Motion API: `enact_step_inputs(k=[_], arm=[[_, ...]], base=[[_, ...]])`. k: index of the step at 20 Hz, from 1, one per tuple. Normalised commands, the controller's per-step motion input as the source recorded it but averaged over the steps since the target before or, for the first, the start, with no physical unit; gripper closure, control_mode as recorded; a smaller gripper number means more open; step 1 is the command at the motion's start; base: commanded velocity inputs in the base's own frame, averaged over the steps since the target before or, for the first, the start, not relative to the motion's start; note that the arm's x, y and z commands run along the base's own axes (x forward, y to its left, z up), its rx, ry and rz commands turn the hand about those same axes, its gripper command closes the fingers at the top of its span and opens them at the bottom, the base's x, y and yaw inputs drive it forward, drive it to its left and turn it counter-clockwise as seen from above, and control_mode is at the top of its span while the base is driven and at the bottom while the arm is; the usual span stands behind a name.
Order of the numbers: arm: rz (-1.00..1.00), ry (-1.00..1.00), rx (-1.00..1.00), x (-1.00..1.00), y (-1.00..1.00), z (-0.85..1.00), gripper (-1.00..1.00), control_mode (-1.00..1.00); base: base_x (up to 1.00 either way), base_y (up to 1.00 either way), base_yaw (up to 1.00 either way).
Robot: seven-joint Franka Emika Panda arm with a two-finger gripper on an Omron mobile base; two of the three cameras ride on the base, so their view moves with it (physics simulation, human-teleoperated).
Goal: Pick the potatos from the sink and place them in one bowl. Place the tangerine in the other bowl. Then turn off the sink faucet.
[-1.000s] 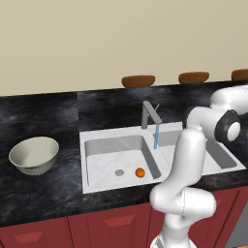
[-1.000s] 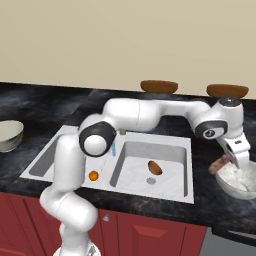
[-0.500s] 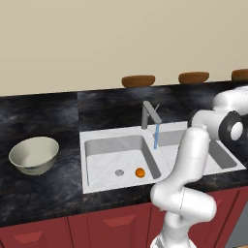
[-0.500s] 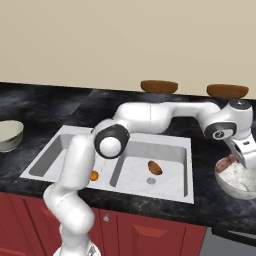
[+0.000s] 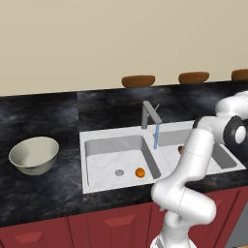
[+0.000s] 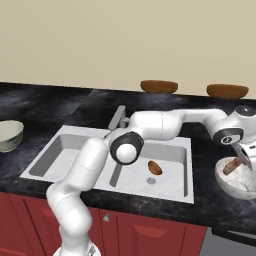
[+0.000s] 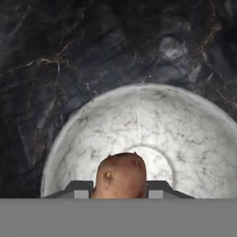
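My gripper [image 6: 235,164] is shut on a reddish-brown potato [image 6: 230,167] just above the white marbled bowl [image 6: 234,184] on the counter, right of the sink [image 6: 59,134]. In the hand view that potato [image 7: 121,172] sits between the fingertips [image 7: 81,188], over the bowl's middle [image 7: 185,134]. A second potato [image 6: 155,167] lies in the right basin. The tangerine [image 5: 140,172] rests in the left basin beside the drain. The pale cream-green bowl [image 5: 34,155] stands left of the sink [image 5: 97,138]. Water runs from the grey faucet [image 5: 150,114].
Flat brown ovals [image 5: 138,81] [image 5: 193,77] line the back of the black counter against the wall. The arm reaches across the sink's right basin. Red cabinet fronts run below the counter edge.
The arm has carried the potato a little further right and lower, to just above the marbled bowl. Nothing in the sink has moved.
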Motion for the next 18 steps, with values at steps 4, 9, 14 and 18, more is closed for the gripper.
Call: enact_step_inputs(k=[4, 9, 14, 18], arm=[[0.00, 0.00, 0.00, 0.05, -0.34, -0.33, 1.00, -1.00], [0.00, -0.01, 0.00, -0.07, -0.10, -0.07, -1.00, -1.00], [-0.01, -0.04, 0.00, -0.36, 0.09, 0.23, -1.00, -1.00], [0.00, -0.06, -0.02, -0.59, 0.51, 0.00, -1.00, -1.00]], base=[[0.00, 0.00, 0.00], [0.00, 0.00, 0.00], [0.00, 0.00, 0.00], [0.00, 0.00, 0.00]])
